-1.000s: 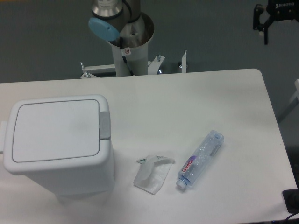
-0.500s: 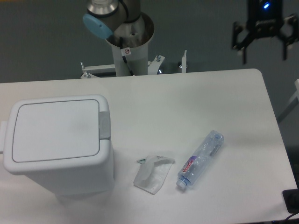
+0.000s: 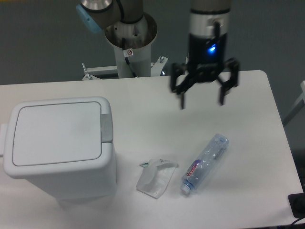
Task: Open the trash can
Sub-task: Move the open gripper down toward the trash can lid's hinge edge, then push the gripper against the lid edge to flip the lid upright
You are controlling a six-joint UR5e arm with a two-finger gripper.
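You held the gripper (image 3: 202, 101) spread and empty above the table, well apart from the trash can (image 3: 59, 145), whose lid remained closed.

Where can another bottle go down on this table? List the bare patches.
Bare: the table's far strip between the trash can and the open gripper; the right edge beyond the clear bottle; the near right corner. Crowded: the near middle, where the crumpled wrapper lies between trash can and bottle.
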